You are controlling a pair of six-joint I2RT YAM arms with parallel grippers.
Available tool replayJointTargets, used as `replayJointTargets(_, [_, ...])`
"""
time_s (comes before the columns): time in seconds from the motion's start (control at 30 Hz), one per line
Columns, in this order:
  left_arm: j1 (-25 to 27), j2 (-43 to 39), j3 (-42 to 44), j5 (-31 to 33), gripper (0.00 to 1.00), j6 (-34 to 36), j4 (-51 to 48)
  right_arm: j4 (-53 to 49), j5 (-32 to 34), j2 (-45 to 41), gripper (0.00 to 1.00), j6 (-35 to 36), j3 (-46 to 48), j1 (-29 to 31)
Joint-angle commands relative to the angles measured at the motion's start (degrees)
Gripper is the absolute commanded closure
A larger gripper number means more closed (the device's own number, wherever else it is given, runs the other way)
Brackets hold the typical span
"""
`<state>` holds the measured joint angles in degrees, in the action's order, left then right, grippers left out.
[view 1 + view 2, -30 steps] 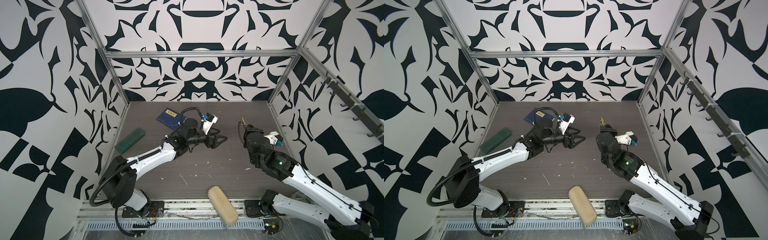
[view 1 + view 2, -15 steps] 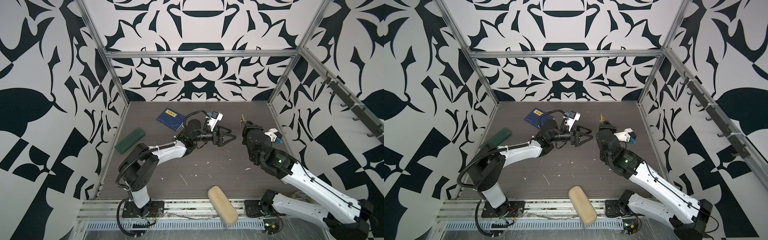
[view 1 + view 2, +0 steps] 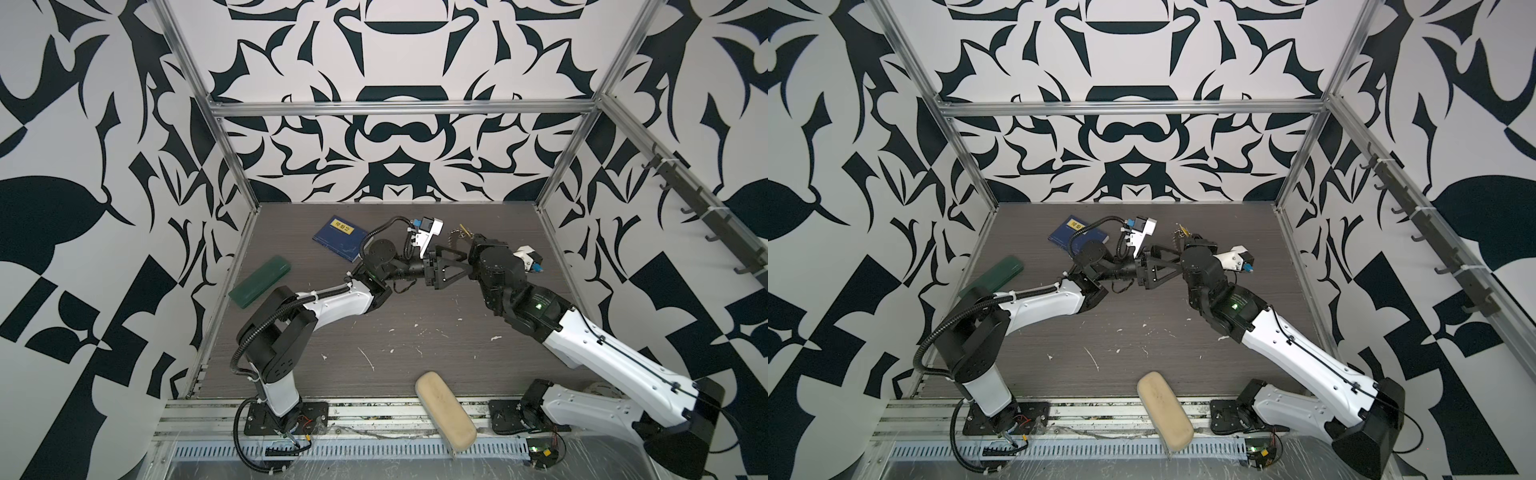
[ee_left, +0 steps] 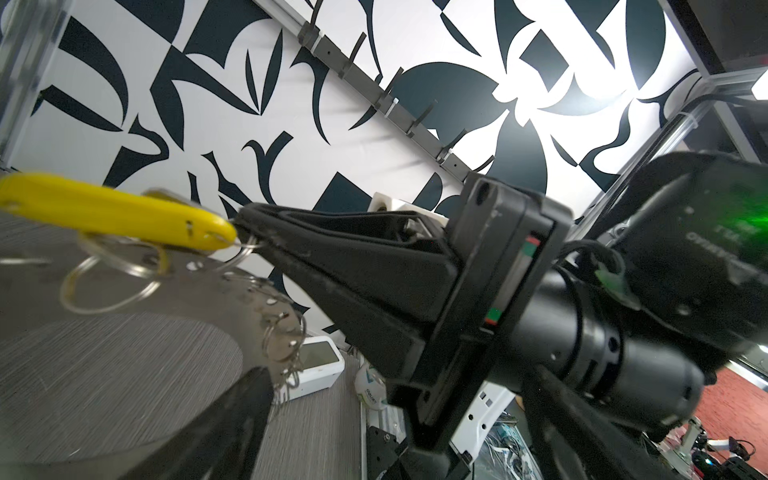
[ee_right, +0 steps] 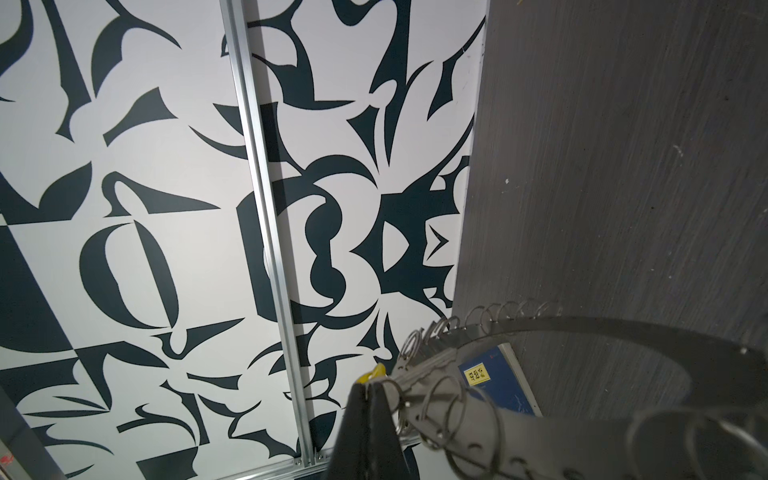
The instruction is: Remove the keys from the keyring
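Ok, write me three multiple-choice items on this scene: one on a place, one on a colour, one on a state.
1. What overhangs the table's front edge? A book; B pad; C case.
2. What colour is the tag? A yellow; B red; C white.
3. The right jaws are: A wide open; B shut on the tag; C shut on the book.
Key: 1B, the beige pad juts over the front rail; 2A, it shows bright yellow in the left wrist view; 3B, their tips meet at the tag's end.

Dark woodgrain tabletop (image 3: 457,365): blue book (image 3: 340,238), green case (image 3: 259,281), scattered white scraps (image 3: 367,358).
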<state>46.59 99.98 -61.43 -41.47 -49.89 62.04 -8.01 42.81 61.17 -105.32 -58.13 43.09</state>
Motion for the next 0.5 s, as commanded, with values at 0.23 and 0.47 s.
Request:
replayJointTargets(0.23, [-1.59, 1.95, 7.34, 5.0, 0.03, 0.61, 17.48, 2.62, -3.43, 0.35, 1.0, -1.28, -6.13, -1.17])
replayJointTargets(0.47, [-1.25, 3.05, 8.37, 5.75, 0.02, 7.65, 20.58, 1.86, -5.7, 2.0, 1.0, -2.13, -9.13, -1.15])
